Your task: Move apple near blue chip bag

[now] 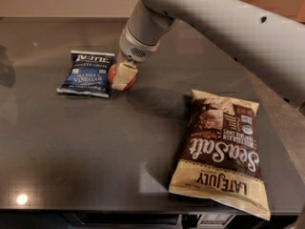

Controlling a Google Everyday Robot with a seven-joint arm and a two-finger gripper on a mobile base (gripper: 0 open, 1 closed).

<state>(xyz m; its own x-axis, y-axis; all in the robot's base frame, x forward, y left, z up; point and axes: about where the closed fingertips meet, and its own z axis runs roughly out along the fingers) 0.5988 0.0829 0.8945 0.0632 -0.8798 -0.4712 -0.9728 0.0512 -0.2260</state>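
Observation:
The blue chip bag lies flat on the dark table at the left, white lettering up. The apple, red-orange, is right beside the bag's right edge, mostly hidden behind a cream fingertip. My gripper comes down from the upper right on the grey arm and is around the apple, a little above the table surface. Only a sliver of apple shows on each side of the finger.
A large brown-and-tan "Sea Salt" bag lies at the right front of the dark table. The grey arm spans the upper right. The table's front edge runs along the bottom.

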